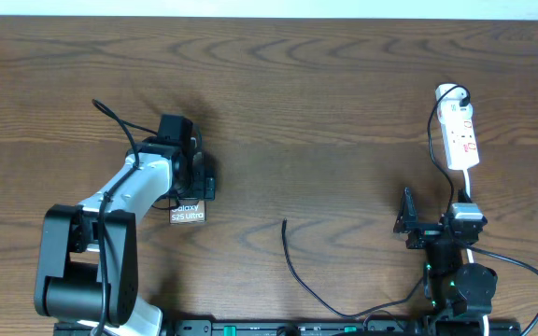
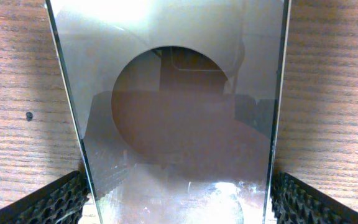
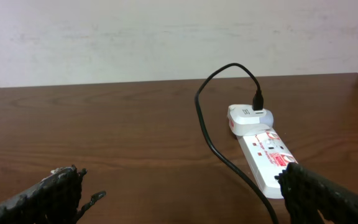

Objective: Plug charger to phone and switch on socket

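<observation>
The bronze-brown phone [image 1: 188, 215] lies on the table at the left, lettering end towards the front. My left gripper [image 1: 191, 177] straddles its far end. In the left wrist view the phone's glossy face [image 2: 179, 124] fills the middle of the frame and both finger pads of the left gripper [image 2: 178, 205] are just beside its side edges. The white socket strip [image 1: 461, 135] lies at the far right. The charger cable [image 1: 306, 285] ends in a loose plug tip [image 1: 284, 222] at the table's middle. My right gripper [image 1: 407, 222] is open and empty, short of the socket [image 3: 266, 155].
A white adapter [image 3: 247, 118] with a black cable [image 3: 213, 146] sits in the strip's far end. A white cord [image 1: 470, 187] runs from the strip towards the right arm's base. A pale wall stands behind the table's far edge.
</observation>
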Available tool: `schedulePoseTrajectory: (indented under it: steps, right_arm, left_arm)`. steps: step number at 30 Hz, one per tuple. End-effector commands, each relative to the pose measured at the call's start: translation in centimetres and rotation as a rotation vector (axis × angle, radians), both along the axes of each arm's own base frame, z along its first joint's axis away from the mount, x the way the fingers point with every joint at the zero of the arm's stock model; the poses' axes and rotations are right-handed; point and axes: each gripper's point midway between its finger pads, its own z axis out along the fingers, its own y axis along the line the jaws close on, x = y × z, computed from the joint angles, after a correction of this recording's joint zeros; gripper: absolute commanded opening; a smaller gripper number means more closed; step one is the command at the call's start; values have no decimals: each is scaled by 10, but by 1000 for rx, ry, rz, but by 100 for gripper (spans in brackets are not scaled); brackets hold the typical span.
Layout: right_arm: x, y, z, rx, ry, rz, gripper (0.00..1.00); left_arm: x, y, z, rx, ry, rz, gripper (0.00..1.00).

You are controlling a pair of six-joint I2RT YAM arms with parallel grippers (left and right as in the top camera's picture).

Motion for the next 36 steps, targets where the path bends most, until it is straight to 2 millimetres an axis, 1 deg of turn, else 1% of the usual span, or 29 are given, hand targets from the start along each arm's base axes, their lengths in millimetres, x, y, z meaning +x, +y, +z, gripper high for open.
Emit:
schedulePoseTrajectory:
  steps: [1,9,30,32,35,36]
  right_arm:
    - [0,1,-1,-12,3,2,99]
    - [0,1,-1,-12,3,2,99]
    - [0,1,-1,-13,4,2,99]
    - [0,1,-1,-12,4,2,99]
    - [0,1,-1,-12,4,2,99]
    - [0,1,-1,-12,4,2,99]
  left_arm:
    - [-11,4,-6,18,36,8,94]
    - [-14,5,-8,19,44,8,94]
    - [-14,5,-8,19,43,8,94]
    - [-14,5,-8,19,43,8,93]
    - [-14,5,-8,19,43,8,87]
    - [-14,5,-8,19,43,8,86]
